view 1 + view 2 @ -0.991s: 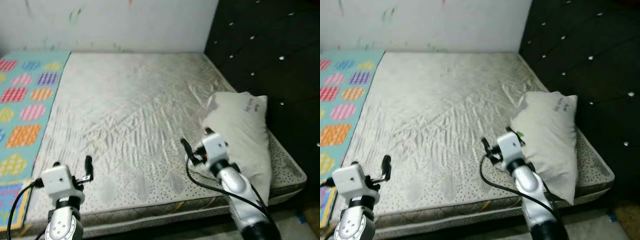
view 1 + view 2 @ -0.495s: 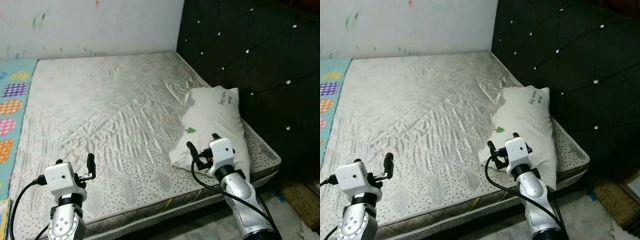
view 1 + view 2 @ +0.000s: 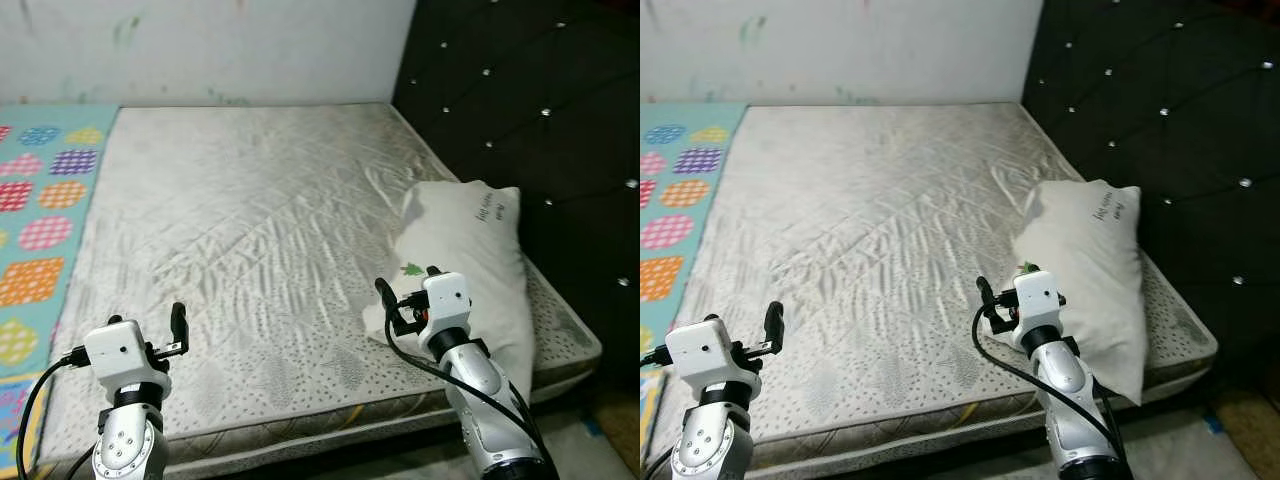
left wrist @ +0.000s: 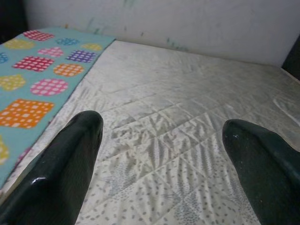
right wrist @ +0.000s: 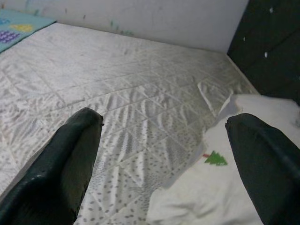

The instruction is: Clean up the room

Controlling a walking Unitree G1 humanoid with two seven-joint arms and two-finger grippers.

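On the mattress (image 3: 250, 220), at its right side by the dark headboard (image 3: 530, 110), lay the white pillow (image 3: 470, 260). I had the right gripper (image 3: 405, 300) hovering just beside its near corner, fingers spread — gripping nothing. Over the near left edge, the left gripper (image 4: 161, 159) hung equally wide open — patterned mat (image 3: 45, 210) far left.

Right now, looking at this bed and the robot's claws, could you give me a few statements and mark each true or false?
1. The pillow lies by the dark headboard. True.
2. The right claw grips the pillow. False: it is open, holding nothing.
3. A colourful patterned mat lies along the mattress on the robot's left. True.
4. The left claw is shut. False: its fingers are wide apart.
5. The pillow bears a small green tree. True.
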